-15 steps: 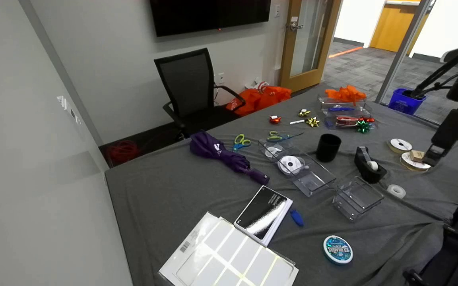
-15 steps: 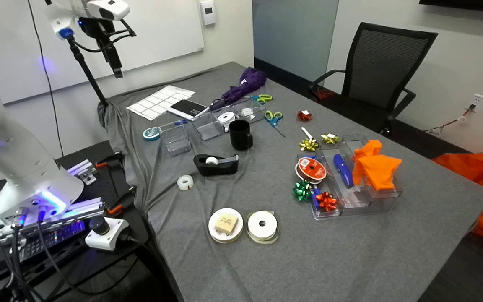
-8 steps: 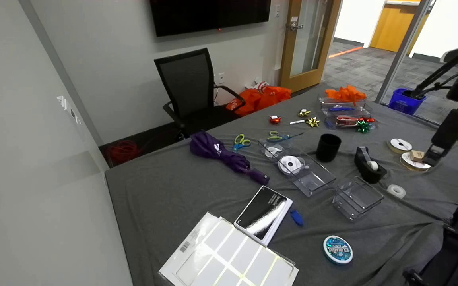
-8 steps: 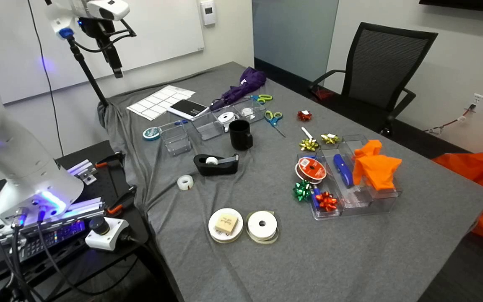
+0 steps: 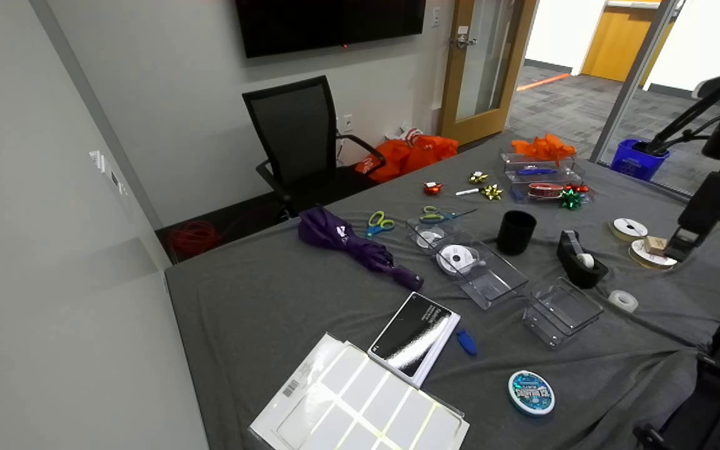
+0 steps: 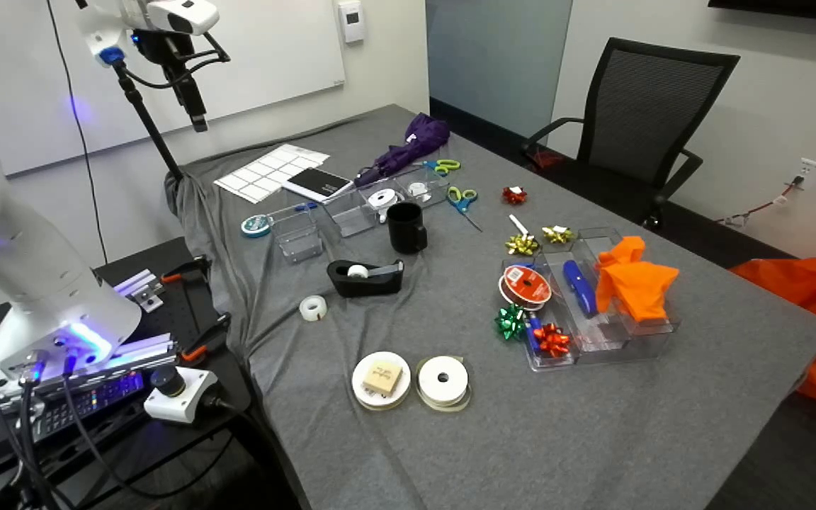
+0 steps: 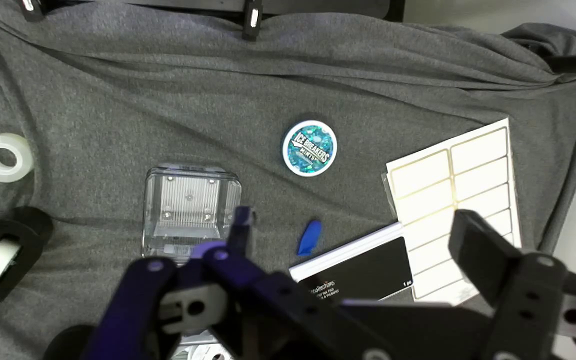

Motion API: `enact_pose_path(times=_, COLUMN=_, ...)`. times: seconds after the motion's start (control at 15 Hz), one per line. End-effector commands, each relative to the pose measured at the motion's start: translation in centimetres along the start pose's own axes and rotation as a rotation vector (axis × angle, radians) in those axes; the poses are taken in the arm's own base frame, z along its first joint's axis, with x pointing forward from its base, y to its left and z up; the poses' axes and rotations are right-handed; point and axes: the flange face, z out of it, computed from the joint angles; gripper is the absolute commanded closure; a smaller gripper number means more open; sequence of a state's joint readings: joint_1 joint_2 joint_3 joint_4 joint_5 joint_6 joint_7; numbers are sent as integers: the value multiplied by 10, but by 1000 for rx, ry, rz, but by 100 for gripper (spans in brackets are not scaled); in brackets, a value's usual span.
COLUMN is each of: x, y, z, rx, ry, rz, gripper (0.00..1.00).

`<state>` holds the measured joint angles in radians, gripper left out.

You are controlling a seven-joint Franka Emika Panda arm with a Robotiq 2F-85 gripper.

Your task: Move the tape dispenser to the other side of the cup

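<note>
— What is given the most room?
— The grey-covered table [image 6: 557, 432], on which the black cup [image 6: 402, 228] is stood upright. Off the table's edge, well apart from the cup, a mesh-backed chair [image 6: 652, 113] is placed.
— And the umbrella [image 6: 408, 150]?
— It is laid, purple and folded, on the far side of the long clear tray [image 5: 488, 289] from the cup.
— How is the gripper [image 7: 354, 220] placed?
— It is held up in the air, well apart from the cup. In the wrist view its fingers [image 7: 483, 255] are seen spread wide, and nothing is gripped between them.
— And the trays?
— Orange cloth [image 6: 638, 287] is bundled on a clear organizer [image 6: 603, 343], well apart from the cup. In the long tray, set just beside the cup, white rolls [image 5: 457, 258] are held. A shorter clear tray [image 5: 560, 309] is found near the cup.
— Where is the tape dispenser [image 6: 355, 285] seen?
— On the table, in both exterior views, near the cup but not touched by it; the cup is set roughly between it and the long tray.
— And the lesser things?
— Beyond the dispenser, as seen from the cup, two ribbon spools [image 6: 443, 377] are laid flat. Well apart from the cup, past the shorter tray, a round mints container [image 7: 309, 148] is set down. Near the dispenser, on the side away from the cup, a loose tape roll [image 6: 313, 308] is put. A tan block [image 6: 382, 377] is rested on one spool.
</note>
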<state>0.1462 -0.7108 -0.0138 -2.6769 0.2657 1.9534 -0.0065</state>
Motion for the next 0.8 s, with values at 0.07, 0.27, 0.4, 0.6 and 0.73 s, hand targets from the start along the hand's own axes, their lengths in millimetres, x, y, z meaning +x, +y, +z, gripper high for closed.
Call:
enact_pose_path(times=0.07, x=0, y=0, z=-1, rx=0, ry=-1, rz=0, gripper=0)
enact_pose_path(times=0.27, x=0, y=0, z=-1, rx=0, ry=-1, rz=0, gripper=0)
enact_pose_path(times=0.4, x=0, y=0, z=-1, rx=0, ry=-1, rz=0, gripper=0)
enact_pose_path(times=0.6, x=2, y=9, z=-2, rx=30, ry=34, rz=53, gripper=0)
enact_pose_path(times=0.73, x=4, y=27, z=-5, rx=45, ry=59, rz=163, gripper=0)
